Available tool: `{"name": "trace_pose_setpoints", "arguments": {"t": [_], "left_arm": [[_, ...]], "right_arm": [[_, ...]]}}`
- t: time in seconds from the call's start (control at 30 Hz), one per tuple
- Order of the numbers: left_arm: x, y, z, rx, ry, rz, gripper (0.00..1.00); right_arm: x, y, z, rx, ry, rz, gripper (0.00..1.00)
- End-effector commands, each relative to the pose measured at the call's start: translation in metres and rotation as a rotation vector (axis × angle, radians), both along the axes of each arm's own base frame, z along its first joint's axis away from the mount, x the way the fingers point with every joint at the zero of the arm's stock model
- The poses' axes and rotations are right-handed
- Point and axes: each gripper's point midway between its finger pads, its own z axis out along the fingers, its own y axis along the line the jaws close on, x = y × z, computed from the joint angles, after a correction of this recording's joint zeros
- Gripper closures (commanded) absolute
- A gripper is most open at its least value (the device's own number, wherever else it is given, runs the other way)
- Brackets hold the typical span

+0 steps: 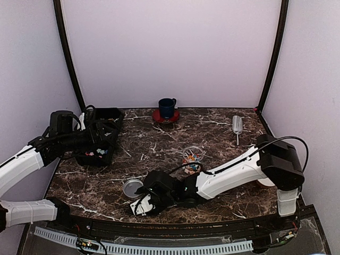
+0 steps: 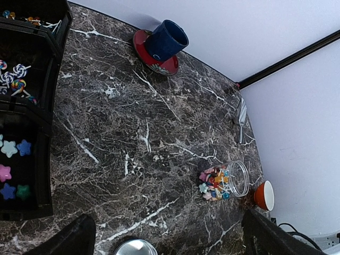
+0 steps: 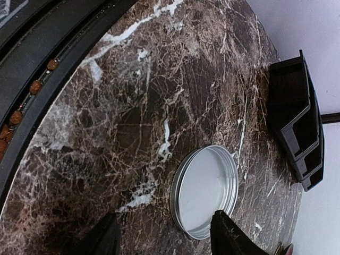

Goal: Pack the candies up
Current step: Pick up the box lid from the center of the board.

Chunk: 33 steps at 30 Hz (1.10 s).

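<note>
The candies (image 2: 214,183) are small multicoloured pieces with thin pale sticks, lying in the bottom of an open clear jar (image 2: 237,178) that stands mid-table and also shows in the top view (image 1: 193,155). More candies (image 2: 9,150), star-shaped and swirled, lie in the black bin (image 1: 102,133) at the left. The jar's silver lid (image 3: 204,191) lies inside-up near the front edge (image 1: 133,187). My right gripper (image 3: 169,241) is open and empty, low beside the lid, with one fingertip (image 3: 229,234) over its rim. My left gripper (image 2: 170,244) is open and empty, held by the bin (image 1: 101,144).
A blue cup (image 1: 167,108) on a red saucer stands at the back centre. A metal scoop (image 1: 237,127) lies at the back right. An orange bowl (image 2: 264,195) sits right of the jar. My right arm (image 1: 234,170) stretches across the front of the table.
</note>
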Motion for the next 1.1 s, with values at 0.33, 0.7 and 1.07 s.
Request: {"name": "trace_pose_setpoints", "arguments": {"t": [0.33, 0.7, 1.07], "left_arm": [[-0.003, 0.004, 0.000, -0.018, -0.004, 0.018, 0.01], [0.001, 0.003, 0.000, -0.029, -0.002, 0.015, 0.01], [0.001, 0.002, -0.001, -0.032, -0.001, 0.009, 0.01]], "right_arm": [[0.021, 0.022, -0.025, -0.011, -0.014, -0.099, 0.54], [0.035, 0.021, -0.035, -0.050, 0.072, -0.153, 0.73], [0.035, 0.020, -0.044, -0.104, 0.170, -0.172, 0.92]]}}
